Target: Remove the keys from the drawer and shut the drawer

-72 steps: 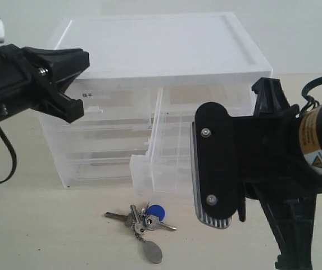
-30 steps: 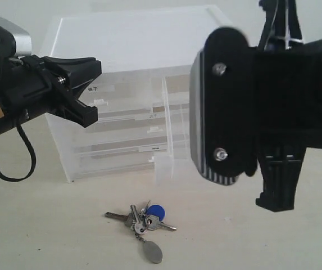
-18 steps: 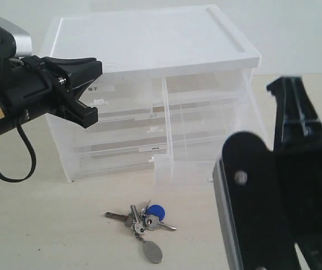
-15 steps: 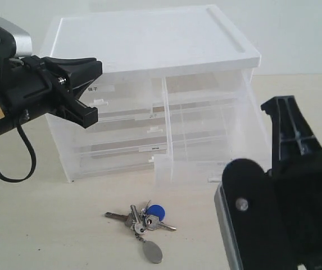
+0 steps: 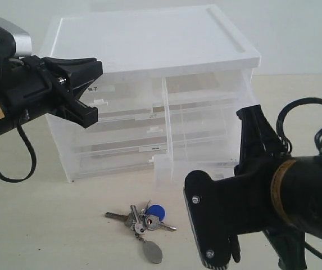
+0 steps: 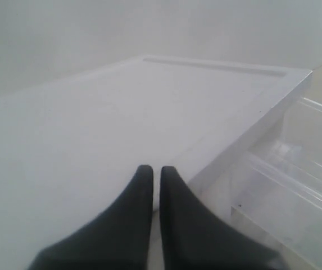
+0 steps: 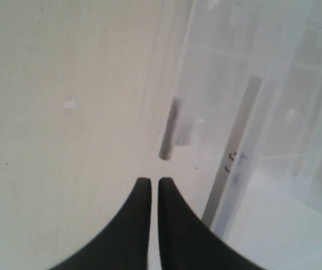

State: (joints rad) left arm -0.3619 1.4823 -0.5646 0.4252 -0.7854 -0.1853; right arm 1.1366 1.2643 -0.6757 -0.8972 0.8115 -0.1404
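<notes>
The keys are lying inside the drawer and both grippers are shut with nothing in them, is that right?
Not quite. The keys are out of the drawer, lying on the table in front of the cabinet, as the exterior view shows. The left gripper and the right gripper are indeed shut with nothing in them.

Keys (image 5: 144, 222) w/ blue cap & grey tag lie flat near front of translucent drawer (image 5: 169, 171), pulled well open.
</notes>
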